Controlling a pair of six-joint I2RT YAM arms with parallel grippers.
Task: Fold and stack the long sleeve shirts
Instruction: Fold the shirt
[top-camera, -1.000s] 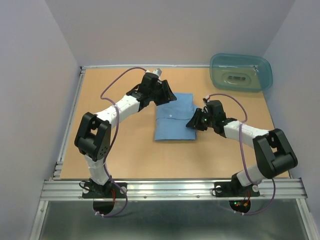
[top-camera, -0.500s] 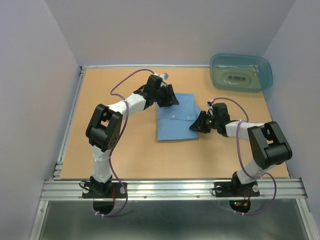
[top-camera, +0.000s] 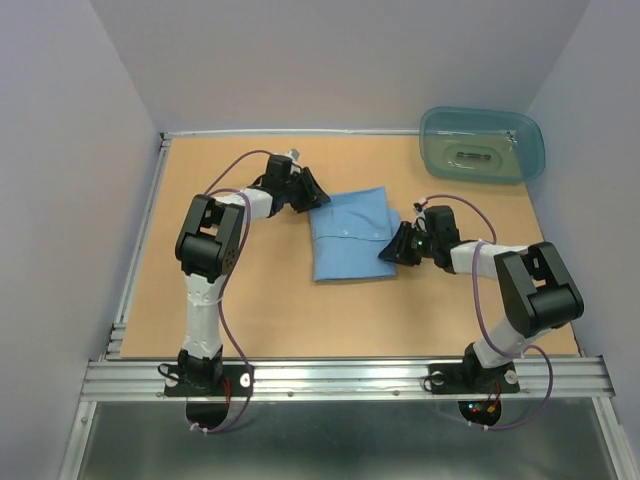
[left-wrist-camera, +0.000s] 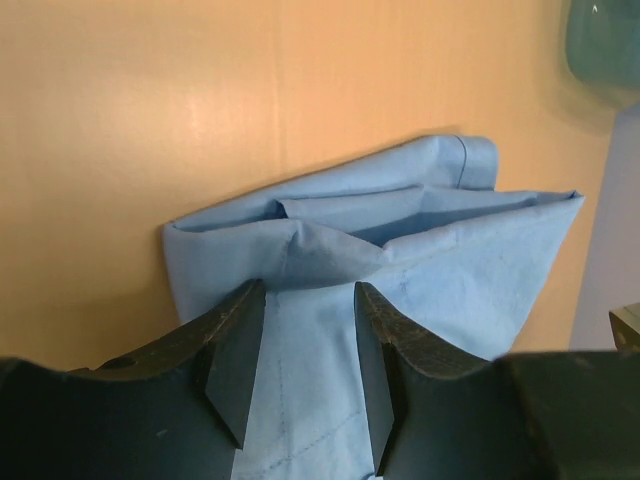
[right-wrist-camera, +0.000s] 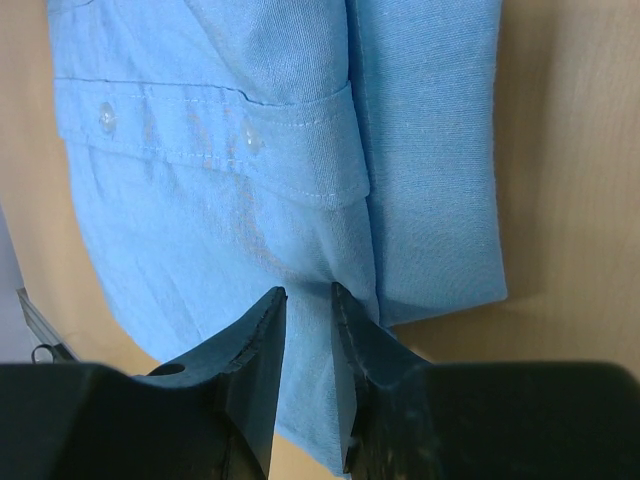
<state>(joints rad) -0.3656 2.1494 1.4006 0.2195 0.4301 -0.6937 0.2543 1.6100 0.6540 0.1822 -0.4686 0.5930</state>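
One long sleeve shirt (top-camera: 350, 240), light blue and folded into a rectangle, lies mid-table. My left gripper (top-camera: 312, 197) is at its far left corner. In the left wrist view the shirt (left-wrist-camera: 450, 270) fills the gap of this gripper (left-wrist-camera: 305, 365), and the cloth puckers at the fingertips (left-wrist-camera: 240, 330). My right gripper (top-camera: 393, 247) is at the shirt's right edge. In the right wrist view its narrow jaws (right-wrist-camera: 308, 370) pinch the shirt (right-wrist-camera: 200, 180) just below the buttoned cuff (right-wrist-camera: 250, 135).
A translucent teal plastic tub (top-camera: 482, 145) stands at the back right corner; it shows blurred in the left wrist view (left-wrist-camera: 605, 40). Bare wooden tabletop (top-camera: 240, 290) surrounds the shirt. Grey walls close in the left, right and far sides.
My left gripper has drawn back to the left, its jaws narrowing on the cloth, and the shirt's far left corner has been pulled that way. My right gripper settled at the right edge and holds still.
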